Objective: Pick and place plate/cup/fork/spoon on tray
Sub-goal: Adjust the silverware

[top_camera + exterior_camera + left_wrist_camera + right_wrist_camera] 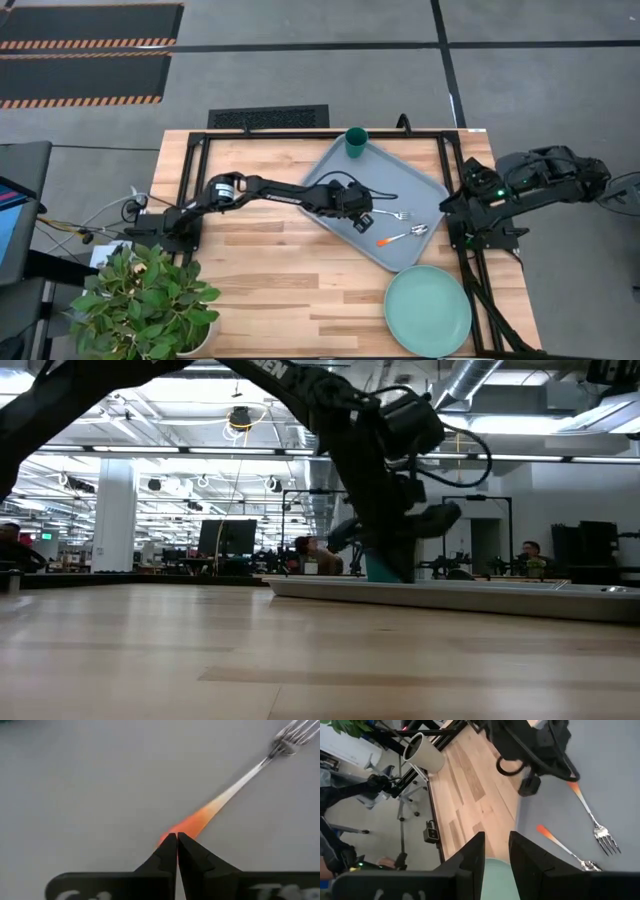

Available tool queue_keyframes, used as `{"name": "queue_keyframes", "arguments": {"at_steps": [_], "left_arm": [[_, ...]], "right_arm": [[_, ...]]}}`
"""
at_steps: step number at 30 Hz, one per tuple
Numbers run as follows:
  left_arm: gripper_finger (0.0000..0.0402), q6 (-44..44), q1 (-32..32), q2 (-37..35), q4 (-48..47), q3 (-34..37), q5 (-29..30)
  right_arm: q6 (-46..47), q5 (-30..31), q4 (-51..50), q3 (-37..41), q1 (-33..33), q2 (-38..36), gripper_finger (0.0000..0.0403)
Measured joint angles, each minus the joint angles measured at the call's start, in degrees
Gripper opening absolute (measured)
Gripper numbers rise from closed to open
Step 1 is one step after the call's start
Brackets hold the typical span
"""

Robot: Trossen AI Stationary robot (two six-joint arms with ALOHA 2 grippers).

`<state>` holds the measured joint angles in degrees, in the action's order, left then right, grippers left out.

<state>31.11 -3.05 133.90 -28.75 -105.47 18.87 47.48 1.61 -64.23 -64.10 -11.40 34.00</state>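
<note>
- The left gripper hung over the light blue-grey rectangular tray, fingers together, at the orange-handled silver fork's handle.
- The right gripper waited at the desk's right edge, fingers slightly apart.

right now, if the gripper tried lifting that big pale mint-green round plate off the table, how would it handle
The big pale mint-green round plate lies flat on the wooden table, so a finger probably can't get under its rim easily. Its smooth, plain surface looks likely to slip in a pinch. Being the widest dish, it would probably tilt if gripped at one edge.
</note>
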Motion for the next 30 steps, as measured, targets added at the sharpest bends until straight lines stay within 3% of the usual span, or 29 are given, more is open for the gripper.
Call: {"name": "queue_keyframes", "arguments": {"at_steps": [11,17,21,26,30], "left_arm": [[0.0,3.2,1.3,1.6,0.8,-0.2,-2.6],[0.0,6.8,3.3,1.5,3.3,-0.2,-10.2],[0.0,7.2,5.5,0.9,2.7,-4.0,-16.9],[0.0,4.4,7.4,-1.0,-16.0,-13.6,-12.0],[0.0,-1.4,5.7,-3.5,-25.8,-16.9,-5.3]], "right_arm": [[-0.8,0.1,0.2,0.0,-0.2,0.0,0.0113],[-2.3,0.1,0.2,0.0,-0.2,0.0,0.0113],[-3.4,1.4,-0.4,0.0,-0.2,0.1,0.0113],[-0.2,10.5,-9.0,2.4,-0.1,1.8,0.0109],[0.9,11.8,-8.4,9.6,0.1,3.3,0.0101]]}}
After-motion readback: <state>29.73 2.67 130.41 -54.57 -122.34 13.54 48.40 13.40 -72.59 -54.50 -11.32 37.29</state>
